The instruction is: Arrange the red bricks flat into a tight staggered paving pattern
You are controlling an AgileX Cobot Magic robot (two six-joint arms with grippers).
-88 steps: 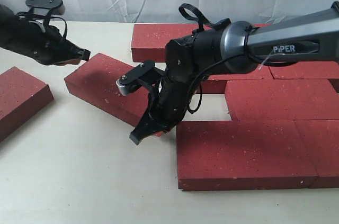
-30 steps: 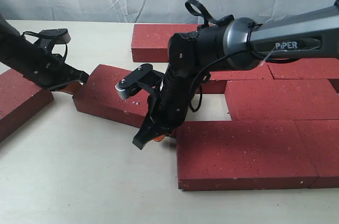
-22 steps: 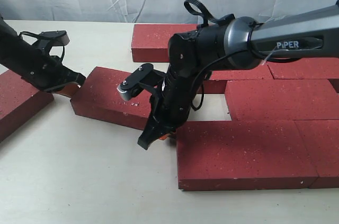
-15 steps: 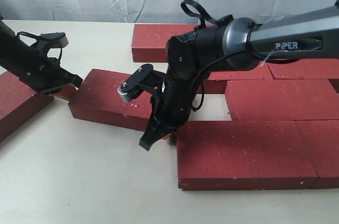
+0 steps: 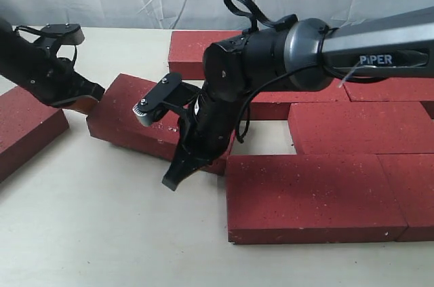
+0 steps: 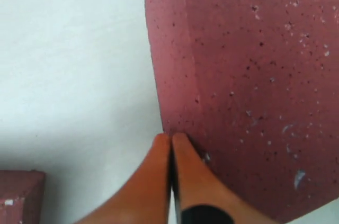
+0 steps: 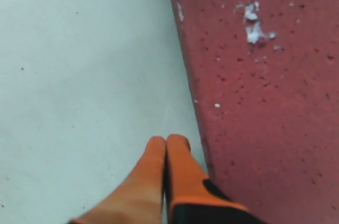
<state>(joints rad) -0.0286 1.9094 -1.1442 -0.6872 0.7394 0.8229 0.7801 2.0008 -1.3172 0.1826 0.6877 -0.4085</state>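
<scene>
A loose red brick (image 5: 132, 114) lies at an angle on the table, left of the paved group. Its right end is hidden behind my right arm. My left gripper (image 5: 93, 96) is shut and empty, with its orange tips against the brick's left end. The left wrist view shows the tips (image 6: 171, 138) touching the brick's corner (image 6: 249, 75). My right gripper (image 5: 171, 180) is shut and empty, low at the brick's near long side. In the right wrist view, the tips (image 7: 168, 142) are just above the table right beside that side face (image 7: 265, 102).
Paved bricks lie flat on the right: a front row (image 5: 312, 195), a middle row (image 5: 359, 127) and a back row (image 5: 200, 49), with a gap (image 5: 271, 134) behind the front row. Another loose brick (image 5: 27, 124) lies at the left edge.
The loose brick has slid slightly left and turned a little. My right arm has shifted left along its near side. My left gripper has moved a bit toward the back, still at the brick's left end.
</scene>
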